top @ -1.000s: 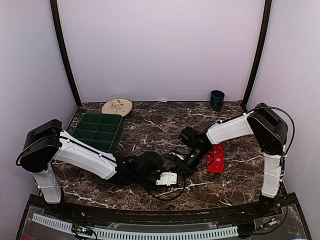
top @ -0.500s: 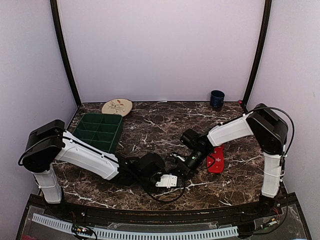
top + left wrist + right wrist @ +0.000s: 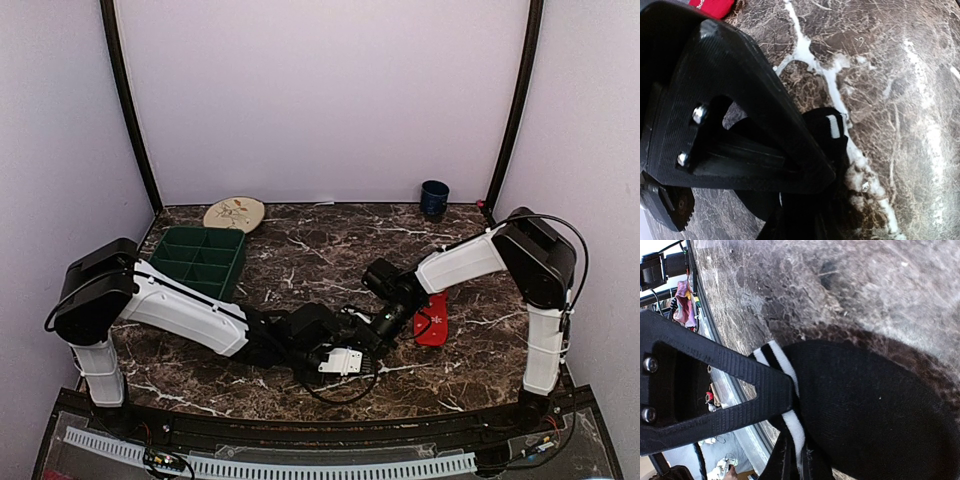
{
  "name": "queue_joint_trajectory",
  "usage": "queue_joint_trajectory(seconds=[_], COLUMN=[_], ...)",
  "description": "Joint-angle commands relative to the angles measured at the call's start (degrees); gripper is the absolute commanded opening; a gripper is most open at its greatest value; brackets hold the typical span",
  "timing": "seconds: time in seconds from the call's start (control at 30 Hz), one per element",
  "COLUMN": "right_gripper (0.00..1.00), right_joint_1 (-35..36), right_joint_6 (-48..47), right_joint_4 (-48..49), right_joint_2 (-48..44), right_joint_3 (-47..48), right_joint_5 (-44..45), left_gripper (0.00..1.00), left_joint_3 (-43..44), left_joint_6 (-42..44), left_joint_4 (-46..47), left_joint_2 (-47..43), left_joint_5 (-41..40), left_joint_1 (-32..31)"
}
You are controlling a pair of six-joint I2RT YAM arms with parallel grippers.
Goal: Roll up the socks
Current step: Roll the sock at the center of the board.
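Observation:
The black sock with a white-striped cuff lies bunched on the marble table between my two grippers. My right gripper is shut on its cuff; one finger lies across the stripes. My left gripper is closing on a fold of the same sock. In the top view the two grippers meet at the table's near middle, left and right, and hide most of the sock. The red sock with white snowflakes lies flat just right of the right gripper, untouched.
A green compartment tray stands at the left. A round patterned plate lies at the back left. A dark blue cup stands at the back right. The table's front edge is close below the grippers.
My left gripper has hardly moved. The right gripper has shifted slightly toward the front. The red sock has not moved.

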Motion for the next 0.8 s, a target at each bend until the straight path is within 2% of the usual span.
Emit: queue_joint_trajectory(seconds=[0.0,0.2,0.47,0.77], right_gripper=[0.04,0.10,0.27,0.34], right_joint_1=[-0.1,-0.1,-0.3,-1.6], right_joint_6=[-0.3,-0.8,-1.5,-0.4], right_joint_4=[-0.7,-1.2,-2.1,-1.0], right_joint_2=[0.2,0.2,-1.1,-3.9], right_joint_3=[-1.6,-1.5,-1.0,-2.6], right_joint_5=[1.6,2.1,4.8,5.9], left_gripper=[0.21,0.16,0.14,0.13], left_joint_3=[0.6,0.6,3.3,5.5], left_joint_6=[-0.9,-1.3,-3.3,-5.1], left_joint_4=[-5.5,-7.6,-13.3,-18.8], left_joint_2=[1.8,2.0,3.6,4.8], left_joint_5=[2.8,3.5,6.2,9.5], left_joint_1=[-0.2,-0.2,-0.2,0.1])
